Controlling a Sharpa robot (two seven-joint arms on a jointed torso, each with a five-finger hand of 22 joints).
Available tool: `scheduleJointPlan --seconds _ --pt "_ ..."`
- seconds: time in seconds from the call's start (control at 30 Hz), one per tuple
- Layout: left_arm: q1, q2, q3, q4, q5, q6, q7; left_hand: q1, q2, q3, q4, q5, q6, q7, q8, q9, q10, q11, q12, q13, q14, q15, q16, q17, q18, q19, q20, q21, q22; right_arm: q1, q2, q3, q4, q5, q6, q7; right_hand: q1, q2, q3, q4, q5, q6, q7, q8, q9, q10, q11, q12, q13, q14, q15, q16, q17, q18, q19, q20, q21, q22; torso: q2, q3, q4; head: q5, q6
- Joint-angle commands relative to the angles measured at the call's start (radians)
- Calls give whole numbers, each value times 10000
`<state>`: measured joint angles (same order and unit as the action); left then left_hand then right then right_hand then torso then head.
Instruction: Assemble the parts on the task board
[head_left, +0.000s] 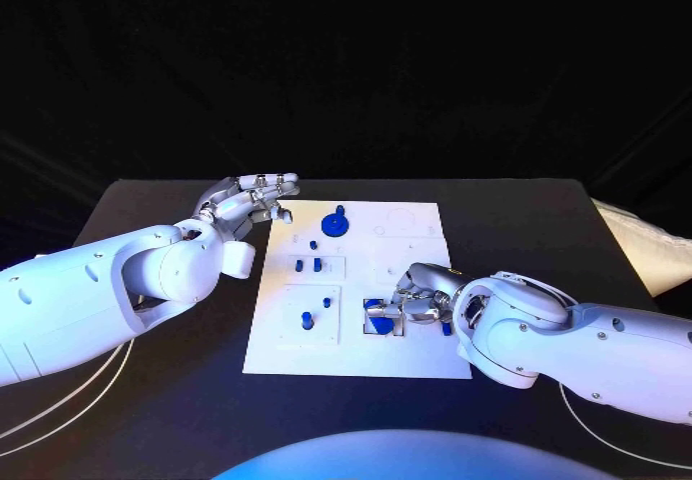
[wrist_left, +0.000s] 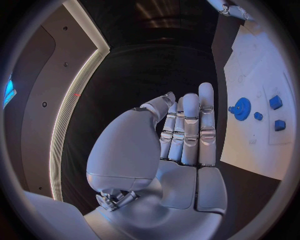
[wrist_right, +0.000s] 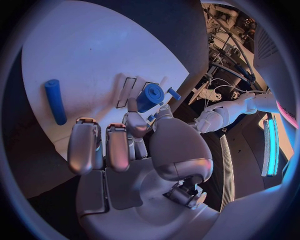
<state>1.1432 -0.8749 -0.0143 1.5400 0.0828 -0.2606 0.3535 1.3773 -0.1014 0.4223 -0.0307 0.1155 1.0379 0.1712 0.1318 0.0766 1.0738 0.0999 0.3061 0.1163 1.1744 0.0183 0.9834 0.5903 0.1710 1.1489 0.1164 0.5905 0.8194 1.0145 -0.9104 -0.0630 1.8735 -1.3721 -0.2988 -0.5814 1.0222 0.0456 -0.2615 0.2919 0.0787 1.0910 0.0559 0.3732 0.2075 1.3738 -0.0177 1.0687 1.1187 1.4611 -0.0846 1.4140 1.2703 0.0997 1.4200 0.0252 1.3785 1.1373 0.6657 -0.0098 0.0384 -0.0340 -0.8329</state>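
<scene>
Task board (head_left: 411, 225): white plate, centre of the black table (head_left: 159, 215), long side running away from the robot.

Blue gear (head_left: 338, 222): on the far part of the board, near its left edge; also seen from the left wrist (wrist_left: 241, 108), lying flat.

Small blue pegs (head_left: 307, 265): a pair in an outlined rectangle at mid-board, with one more piece just beyond them. From the left wrist they read as small blue blocks (wrist_left: 275, 102).

Blue piece (head_left: 306, 320): in the near-left outlined square, with a smaller one just beyond it.

Blue rod (wrist_right: 55, 101): stands upright on the board, well apart from the right hand's fingers.

Blue cylinder (wrist_right: 149, 97): at the near-right recess of the board, between the right hand's thumb and a fingertip, gripped there.

Right hand (head_left: 408, 300): low over the near-right part of the board, fingers curled in around the cylinder.

Left hand (head_left: 254, 200): beside the board's far-left corner, off the plate; fingers straight and close together, thumb apart, nothing held (wrist_left: 181, 135).
</scene>
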Motion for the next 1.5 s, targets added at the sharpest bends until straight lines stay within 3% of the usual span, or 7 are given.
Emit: scheduleJointPlan --seconds 0.03,0.2,0.3,0.5,0.9,1.2,1.5 --pt "1 18 4 18 24 203 9 16 88 -54 16 18 -67 5 49 -9 -53 1 60 15 -62 -7 -35 -9 113 49 6 -54 -8 -10 -7 3 23 -449 -123 -109 -65 -106 -65 -11 -86 -126 21 -57 11 -177 7 -237 -173 567 0 -98 -127 -167 -73 -10 -92 -57 -4 3 -13 20 -23" --pt "1 24 4 25 24 231 -47 25 90 -57 6 19 -69 7 55 -9 -67 2 73 16 -71 -6 -34 -15 112 47 6 -61 -11 -12 -78 3 97 -520 -225 132 789 -549 193 -120 237 -287 77 -70 78 -388 58 -745 -482 539 49 -217 -269 -151 -124 32 -156 -132 -3 1 -22 -13 -44" --pt "1 26 4 15 24 230 -57 26 91 -57 5 20 -69 7 56 -9 -68 2 74 16 -71 -6 -34 -16 112 47 6 -62 -11 -14 -144 2 168 -439 -208 408 1520 -373 392 -367 986 -289 63 -30 136 -336 49 -738 -413 557 37 -208 -229 -163 -100 32 -134 -74 1 5 -12 -8 -20" --pt "1 34 4 -5 23 224 -69 26 91 -57 5 20 -69 7 56 -9 -68 2 74 16 -71 -6 -34 -16 112 47 6 -62 -11 -24 -219 2 268 -313 -95 643 1883 -249 430 -515 1342 -286 56 -6 178 -276 33 -702 -332 574 27 -179 -169 -175 -67 23 -98 1 2 10 -2 -12 -13" --pt "1 74 4 -37 23 239 -77 28 94 -58 2 20 -70 9 59 -9 -74 4 81 17 -76 -5 -33 -19 112 46 7 -65 -12 -31 -35 2 102 -572 -14 425 2625 61 594 -945 1343 -248 34 38 246 -147 8 -561 -125 599 8 -122 -54 -198 -14 12 -34 134 0 0 0 -35 -3" --pt "1 108 3 -56 23 248 -77 28 94 -58 2 20 -70 9 59 -9 -74 4 81 17 -76 -5 -33 -19 112 46 7 -65 -12 -68 150 0 -31 -981 119 219 2967 7 623 -1241 1122 -226 13 52 274 -92 -15 -510 -36 610 -11 -86 16 -209 10 -3 -5 198 -1 -7 9 -54 99" --pt "0 116 3 -74 23 247 -75 28 97 -62 0 19 -72 11 63 -10 -82 6 90 18 -81 -3 -32 -24 112 45 8 -70 -14 -136 261 0 -154 -1413 179 -5 3255 29 701 -1495 945 -168 -25 72 299 -16 -50 -426 73 628 -36 -26 124 -224 44 -24 38 287 -2 -7 -14 -32 37"
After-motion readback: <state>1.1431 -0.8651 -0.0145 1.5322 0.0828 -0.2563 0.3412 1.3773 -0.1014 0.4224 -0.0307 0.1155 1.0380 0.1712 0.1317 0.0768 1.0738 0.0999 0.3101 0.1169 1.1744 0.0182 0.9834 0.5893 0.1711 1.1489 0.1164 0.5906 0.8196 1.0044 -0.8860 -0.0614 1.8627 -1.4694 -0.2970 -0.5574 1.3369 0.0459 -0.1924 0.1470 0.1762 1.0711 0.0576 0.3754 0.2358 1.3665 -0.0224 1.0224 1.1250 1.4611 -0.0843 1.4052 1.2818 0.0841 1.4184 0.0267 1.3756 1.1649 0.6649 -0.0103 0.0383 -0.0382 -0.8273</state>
